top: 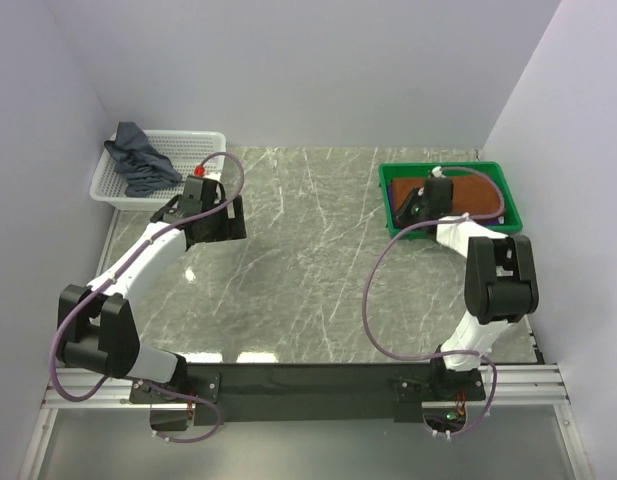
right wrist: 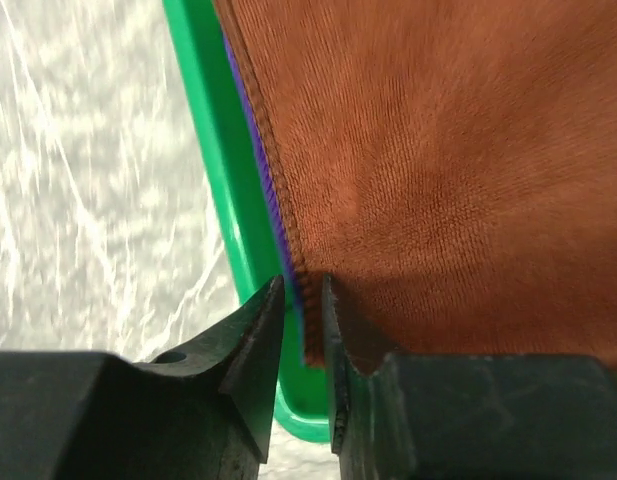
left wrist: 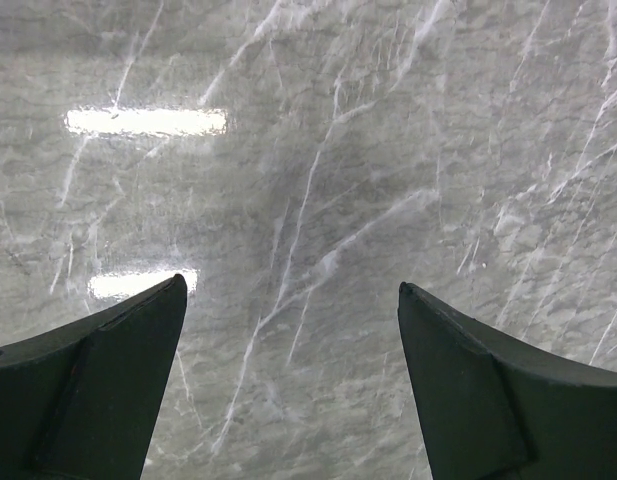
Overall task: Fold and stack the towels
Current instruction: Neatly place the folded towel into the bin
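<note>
Right hand (right wrist: 302, 285) is over the rust-brown terry towel (right wrist: 438, 180) at its hem; we expect limp cloth. Left hand (left wrist: 290, 285) spread.

Right wrist view: rust-brown terry towel (right wrist: 438, 180) cut off top, right; purple terry towel (right wrist: 269, 190) beneath, only thin edge shows; green plastic tray (right wrist: 213, 150) mostly covered; right claw (left wrist: 290, 283) fingers cropped at bottom.
</note>
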### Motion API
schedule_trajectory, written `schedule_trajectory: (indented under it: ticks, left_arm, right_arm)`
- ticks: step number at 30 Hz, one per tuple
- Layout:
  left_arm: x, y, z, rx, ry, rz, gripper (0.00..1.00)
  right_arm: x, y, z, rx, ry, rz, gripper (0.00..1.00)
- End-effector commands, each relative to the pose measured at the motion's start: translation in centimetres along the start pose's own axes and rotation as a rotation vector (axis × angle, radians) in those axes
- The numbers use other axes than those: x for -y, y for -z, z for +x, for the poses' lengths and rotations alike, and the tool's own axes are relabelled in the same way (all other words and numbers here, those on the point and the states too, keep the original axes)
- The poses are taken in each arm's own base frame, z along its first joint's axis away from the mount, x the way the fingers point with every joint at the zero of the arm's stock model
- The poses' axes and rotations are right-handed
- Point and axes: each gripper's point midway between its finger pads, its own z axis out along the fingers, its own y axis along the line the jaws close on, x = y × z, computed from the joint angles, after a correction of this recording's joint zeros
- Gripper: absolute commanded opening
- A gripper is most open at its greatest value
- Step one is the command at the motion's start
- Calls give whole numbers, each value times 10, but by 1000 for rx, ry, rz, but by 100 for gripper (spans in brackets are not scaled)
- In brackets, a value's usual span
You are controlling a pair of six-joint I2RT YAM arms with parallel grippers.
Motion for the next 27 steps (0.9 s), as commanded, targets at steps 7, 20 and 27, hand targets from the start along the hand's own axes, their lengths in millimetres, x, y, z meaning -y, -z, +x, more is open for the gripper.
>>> schedule_trajectory:
  ticks: [7,20,27]
  left_arm:
    - [4,14,-18,74,8,33,92]
    - [2,18,-22,95,11,28,92]
    - [0,19,-25,105,24,33,92]
  right_arm:
    - [-51,-8,23,-5,-81,-171,27]
    - [52,105,-152,515,-196,62,31]
    - [136,80,-162,545,-399,106,30]
